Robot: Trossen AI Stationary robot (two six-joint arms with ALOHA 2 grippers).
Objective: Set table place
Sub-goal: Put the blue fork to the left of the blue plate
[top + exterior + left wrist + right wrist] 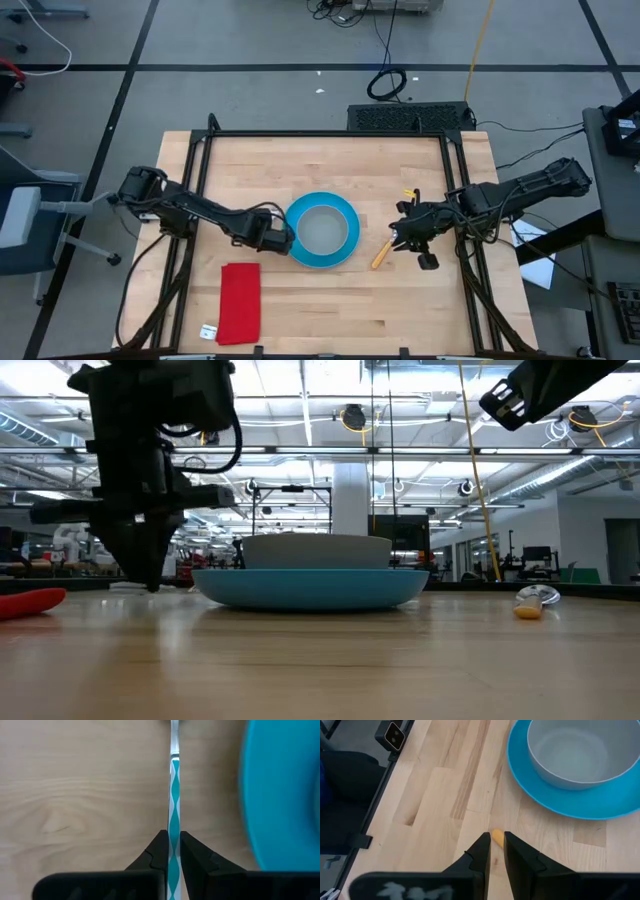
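Two sets of jaws are at work, one on each side of the place setting. On the left gripper [173, 851] they are pinched narrowly on the thin silver fork [174, 795], whose handle is decorated with a wavy teal and white pattern along it. That gripper stands down at the surface [330, 300], just beside the left rim of the round blue plate [341, 256]. On the right gripper [496, 849] the jaws are nearly together with a slim gap, and the tip of the spoon's orange handle [497, 836] shows in that gap; whether they touch it I cannot tell. The spoon [382, 254] lies on the wood just right of the plate, handle angled toward the front edge. A grey bowl [322, 229] sits in the middle of the plate. Near the front left corner lies a folded red cloth [240, 301], well apart from the plate.
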